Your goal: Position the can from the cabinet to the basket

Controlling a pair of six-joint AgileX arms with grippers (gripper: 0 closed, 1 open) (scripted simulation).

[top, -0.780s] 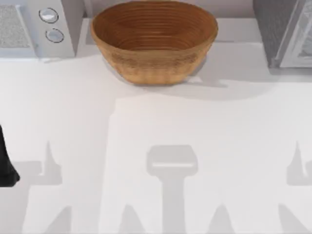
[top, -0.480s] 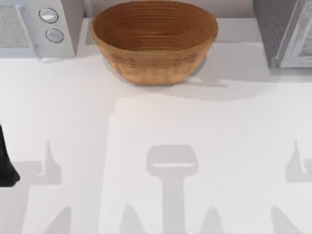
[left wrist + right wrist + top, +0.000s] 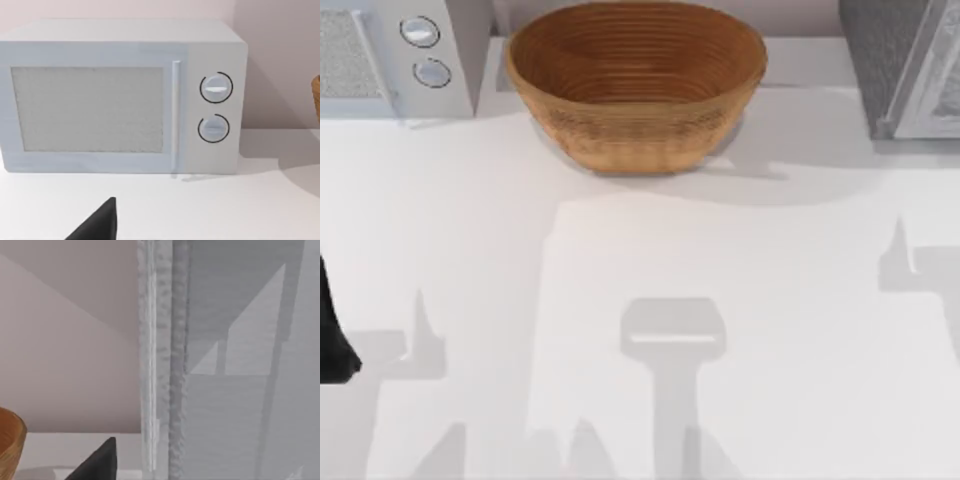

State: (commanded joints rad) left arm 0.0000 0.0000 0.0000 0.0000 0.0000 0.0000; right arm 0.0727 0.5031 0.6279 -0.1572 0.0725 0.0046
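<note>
The large oval brown wicker basket stood at the far middle of the white table, with nothing lying inside its ribbed bowl. A white microwave with 2 round dials sat to its left, and a grey cabinet to its right. I could not see the can anywhere. A dark part of the left arm rested at the table's left edge. The right wrist camera faced the cabinet's pale edge. I could not tell how either gripper stood.

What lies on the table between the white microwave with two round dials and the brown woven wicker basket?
Nothing: in the top view the white microwave and brown wicker basket are parted by a narrow bare strip of white table.
</note>
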